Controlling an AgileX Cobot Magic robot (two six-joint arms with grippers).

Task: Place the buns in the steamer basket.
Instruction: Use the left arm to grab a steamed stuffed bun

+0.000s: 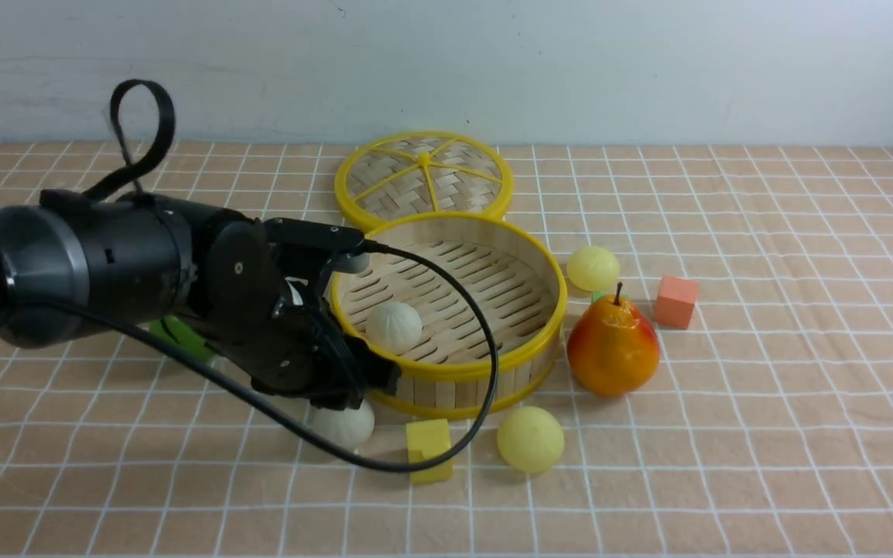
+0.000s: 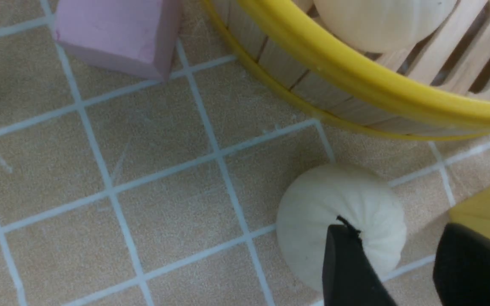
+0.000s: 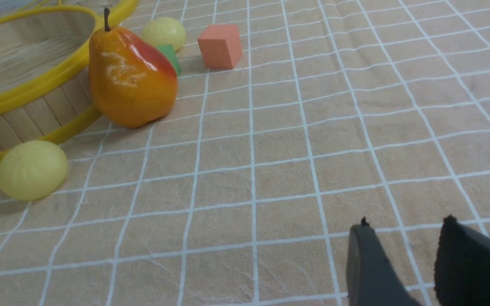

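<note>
Cable [image 1: 384, 465] is looping low over the cloth [image 1: 725, 480] in front of the left arm [image 1: 105, 263], which is stretching nearly level in from the left of the front view and bending down at the wrist. The left gripper [image 2: 398, 231] is pointing at the cloth just outside the near-left wall of the basket [image 1: 454, 370]. Its fingers [image 2: 347, 272] are standing apart, clamping nothing. A white bun [image 2: 347, 199] is sitting on the cloth right at their tips. One finger is crossing in front of it, so part of the bun is lying in the gap and most of it outside; whether they are touching I cannot tell. The other finger is hanging beside the cube [image 1: 429, 449]. Just right of the cube a yellow bun [image 1: 530, 439] is resting on the cloth, near the basket's front. A second white bun [image 1: 394, 327] is lying inside the basket, on the left of its floor. The pear [image 1: 613, 349] is standing just beside the basket's right wall, and the far yellow bun [image 1: 593, 268] is sitting behind it. The lid [image 1: 423, 174] is lying flat beyond the basket. Only the left wrist view is showing a pink block [image 2: 113, 34] by the basket wall. Only the right wrist view is showing the right gripper [image 3: 406, 223], its fingers apart over the cloth, well apart from the pear.
</note>
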